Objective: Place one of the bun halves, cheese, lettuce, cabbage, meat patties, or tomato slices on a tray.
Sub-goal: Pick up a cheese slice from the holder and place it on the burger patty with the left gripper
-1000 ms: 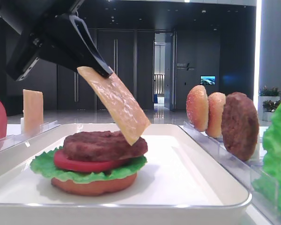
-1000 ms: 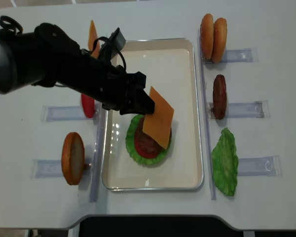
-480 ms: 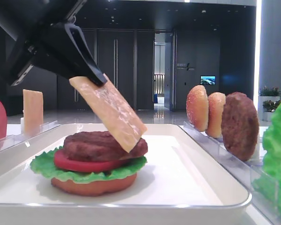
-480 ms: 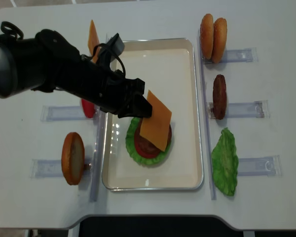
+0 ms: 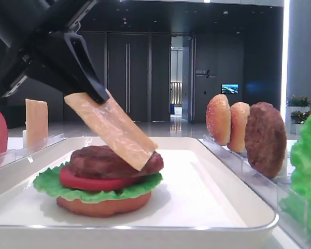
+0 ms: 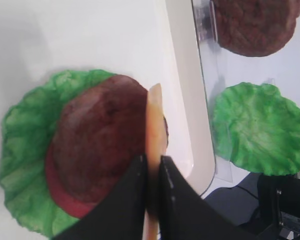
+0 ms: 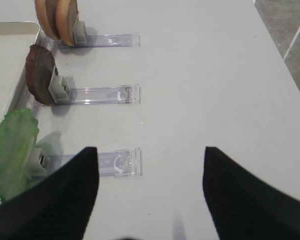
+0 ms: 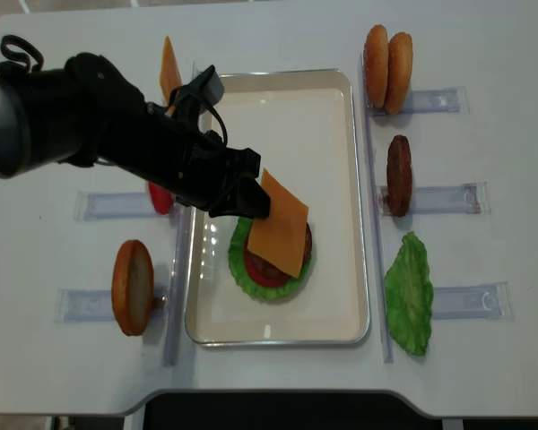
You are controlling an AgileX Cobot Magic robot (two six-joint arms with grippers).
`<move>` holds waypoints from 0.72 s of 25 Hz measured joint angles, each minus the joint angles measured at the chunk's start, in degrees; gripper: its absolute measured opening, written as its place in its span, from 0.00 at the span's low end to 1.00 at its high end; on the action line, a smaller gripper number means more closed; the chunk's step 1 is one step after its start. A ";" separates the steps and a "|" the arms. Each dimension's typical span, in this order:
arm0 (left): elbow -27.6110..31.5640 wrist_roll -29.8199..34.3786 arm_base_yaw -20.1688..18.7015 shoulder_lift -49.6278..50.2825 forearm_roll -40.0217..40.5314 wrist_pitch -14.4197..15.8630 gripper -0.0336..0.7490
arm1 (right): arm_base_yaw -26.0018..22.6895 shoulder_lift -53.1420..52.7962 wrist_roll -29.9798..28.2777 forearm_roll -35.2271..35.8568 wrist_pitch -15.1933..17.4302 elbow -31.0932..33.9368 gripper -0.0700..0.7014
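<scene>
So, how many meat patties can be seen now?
2. One meat patty lies on the stack in the tray; the other patty stands in a rack right of it.

Clear plastic racks [image 8: 448, 98] lie on the white surface [image 8: 484, 358], in rows down either side. A second orange slice [image 8: 168, 67] stands upright at its far-left part.

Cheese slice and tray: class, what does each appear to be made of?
The cheese: probably stiff plastic; held by one corner in the left gripper, it stays flat and glossy. The tray: likely smooth white plastic or enamel; the rim shows glare.
</scene>
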 joint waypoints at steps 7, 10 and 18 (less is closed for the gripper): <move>0.00 -3.57 0.00 -0.08 3.89 -0.55 0.08 | 0.00 0.00 0.00 0.00 0.00 0.00 0.65; 0.00 -3.93 0.00 -0.08 4.67 -1.09 0.08 | 0.00 0.00 0.00 0.00 0.00 0.00 0.65; 0.04 -4.08 0.00 -0.08 5.02 -3.20 0.09 | 0.00 0.00 0.00 0.00 0.00 0.00 0.65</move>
